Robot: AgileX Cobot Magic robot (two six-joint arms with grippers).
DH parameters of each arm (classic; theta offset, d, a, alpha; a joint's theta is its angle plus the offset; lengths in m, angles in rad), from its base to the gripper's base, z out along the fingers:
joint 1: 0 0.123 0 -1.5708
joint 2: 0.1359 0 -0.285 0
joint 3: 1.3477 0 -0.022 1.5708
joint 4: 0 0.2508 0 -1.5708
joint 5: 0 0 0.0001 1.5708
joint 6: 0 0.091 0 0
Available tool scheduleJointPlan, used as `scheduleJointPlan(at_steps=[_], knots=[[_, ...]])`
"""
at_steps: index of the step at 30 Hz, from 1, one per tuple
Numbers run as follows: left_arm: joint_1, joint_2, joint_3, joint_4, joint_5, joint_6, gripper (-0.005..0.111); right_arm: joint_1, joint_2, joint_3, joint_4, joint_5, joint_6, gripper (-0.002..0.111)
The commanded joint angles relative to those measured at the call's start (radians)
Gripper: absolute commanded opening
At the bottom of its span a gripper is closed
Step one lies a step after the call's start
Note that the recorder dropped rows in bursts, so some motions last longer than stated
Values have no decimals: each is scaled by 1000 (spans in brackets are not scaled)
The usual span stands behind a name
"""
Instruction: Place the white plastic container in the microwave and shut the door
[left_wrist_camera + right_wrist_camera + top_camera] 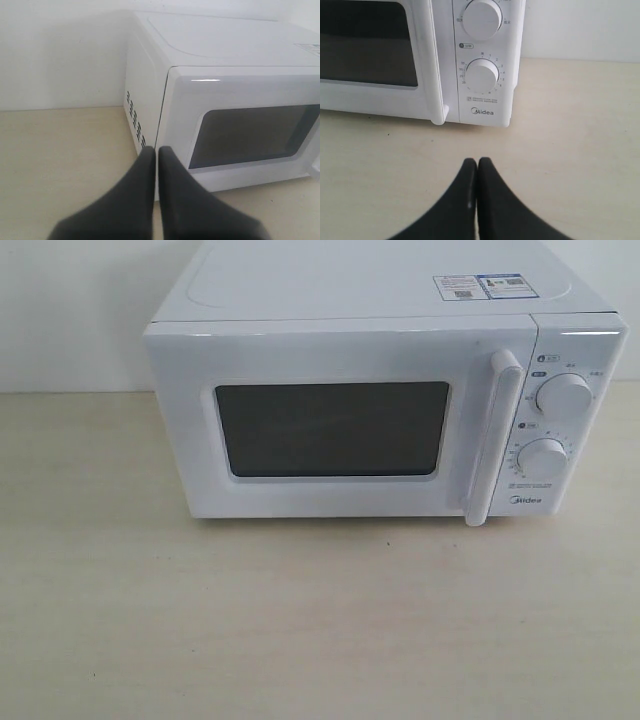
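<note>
Microwave (350, 300) sits on pale table (300, 620), long axis across the exterior view. Door (335, 430) is flush shut and faces the camera, with bare tabletop in front and on both sides. The vertical handle (497, 435) stands next to two knobs (563, 395). "Midea" logo (526, 502) readable; top stickers (482, 286) too small to read. White plastic container: can't tell, window dark. Left gripper (156, 152) is by the front-left corner and right gripper (477, 162) is before the knob panel. Both are pinched closed and empty.
</note>
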Motion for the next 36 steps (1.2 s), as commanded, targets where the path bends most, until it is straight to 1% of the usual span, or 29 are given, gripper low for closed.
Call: scheduleJointPlan(at_steps=[1, 10, 12, 15, 17, 19, 22, 25, 27, 29, 31, 32, 33, 34, 35, 36], knots=[[-1, -8, 4, 1, -10, -1, 4, -7, -6, -1, -3, -2, -3, 0], [-1, -8, 4, 1, -10, -1, 4, -7, -6, -1, -3, -2, -3, 0], [-1, -33, 4, 9, -10, -1, 4, -7, -6, -1, -3, -2, -3, 0], [31, -136, 16, 40, -20, 17, 4, -7, -6, -1, -3, -2, -1, 0], [66, -251, 43, 43, -20, 17, 4, -7, -6, -1, -3, -2, -1, 0], [85, -347, 72, 43, -20, 17, 4, -7, -6, -1, -3, -5, -1, 0], [92, -471, 106, 41, -36, 17, 4, -7, -6, -1, 2, -13, -2, 0], [92, -547, 122, 22, -40, -7, 4, -7, -6, -1, 2, -9, -2, 0], [92, -577, 126, -34, -32, -87, 4, -7, -6, -1, 2, -9, 0, 0], [92, -593, 126, -136, -11, -278, 4, -7, -6, -1, 2, -9, 0, 0], [92, -603, 126, -188, 19, -533, 4, -7, -6, -1, 2, -9, 0, 0], [92, -609, 126, -165, 26, -652, 4, -7, -6, -1, 2, -9, 0, 0], [92, -614, 126, -119, 33, -725, 4, -7, -6, -1, 2, -9, -3, 0], [92, -619, 126, 0, 35, -795, 4, -7, -6, -1, 2, -9, -3, 0], [92, -620, 128, 107, 35, -814, 4, -7, -6, -1, 2, -9, -3, 0], [92, -620, 131, 251, 31, -817, 4, -7, -6, -1, 2, -9, -3, 0]])
